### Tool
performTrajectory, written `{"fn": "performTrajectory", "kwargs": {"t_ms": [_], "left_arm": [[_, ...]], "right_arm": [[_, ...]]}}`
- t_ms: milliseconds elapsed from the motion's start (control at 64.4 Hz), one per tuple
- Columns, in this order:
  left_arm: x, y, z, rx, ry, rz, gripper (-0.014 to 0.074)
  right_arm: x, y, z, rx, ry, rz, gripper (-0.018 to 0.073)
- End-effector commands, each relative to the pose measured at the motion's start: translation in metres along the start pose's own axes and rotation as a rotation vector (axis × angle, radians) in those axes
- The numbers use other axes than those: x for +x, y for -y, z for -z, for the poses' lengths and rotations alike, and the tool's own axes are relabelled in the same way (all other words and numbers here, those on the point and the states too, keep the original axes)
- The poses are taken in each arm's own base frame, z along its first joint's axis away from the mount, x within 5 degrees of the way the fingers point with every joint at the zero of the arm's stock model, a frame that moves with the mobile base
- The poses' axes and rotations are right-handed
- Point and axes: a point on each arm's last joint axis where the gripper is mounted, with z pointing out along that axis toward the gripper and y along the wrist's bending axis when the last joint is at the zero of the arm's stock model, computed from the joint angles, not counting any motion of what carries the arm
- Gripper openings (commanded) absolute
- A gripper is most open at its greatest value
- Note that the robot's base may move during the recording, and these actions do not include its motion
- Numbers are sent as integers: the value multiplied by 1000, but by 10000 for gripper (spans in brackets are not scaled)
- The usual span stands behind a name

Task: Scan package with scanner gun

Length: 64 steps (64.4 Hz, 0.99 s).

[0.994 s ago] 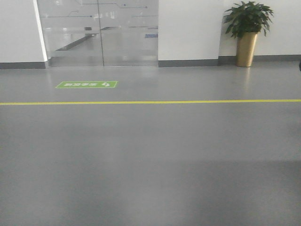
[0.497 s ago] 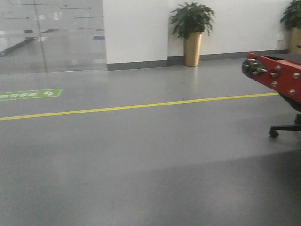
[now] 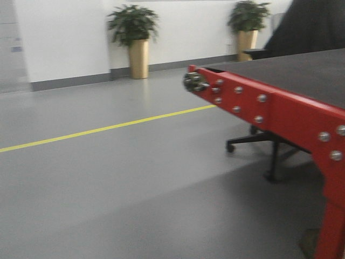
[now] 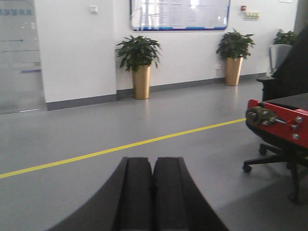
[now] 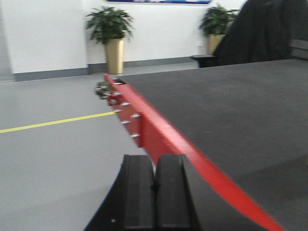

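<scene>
Package and scanner gun show in none of my three views. Left gripper (image 4: 153, 192) has its black fingers (image 4: 137, 192) pressed together with nothing between them, facing across grey floor (image 4: 48, 187) toward a yellow line (image 4: 120, 148). Right gripper (image 5: 155, 192) is likewise closed on nothing, its fingers meeting at a thin seam. It sits just beside the long edge of a red-framed conveyor table (image 5: 144, 130) with a dark belt (image 5: 231, 106). I see bolts along the red side rail (image 3: 280, 110) and a roller (image 3: 194, 82) at its end corner. Beyond stand a potted plant (image 3: 132, 24) in a gold pot, a second plant (image 3: 248, 16), and an office chair base (image 3: 253, 141). A blue-framed notice board (image 4: 180, 14) hangs on the white wall (image 4: 77, 48); its writing is too small for me to read
</scene>
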Motion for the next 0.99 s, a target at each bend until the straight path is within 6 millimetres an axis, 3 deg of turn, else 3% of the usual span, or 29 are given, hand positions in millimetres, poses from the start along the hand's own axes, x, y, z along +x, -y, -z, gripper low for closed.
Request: {"fn": "performTrajectory", "kwargs": {"t_ms": [0, 978], "left_arm": [[-3, 0, 0, -2, 24, 5, -111], [-3, 2, 0, 36, 26, 9, -111]], "right_arm": [[-2, 0, 0, 1, 19, 8, -153], [-2, 0, 0, 1, 27, 8, -153]]}}
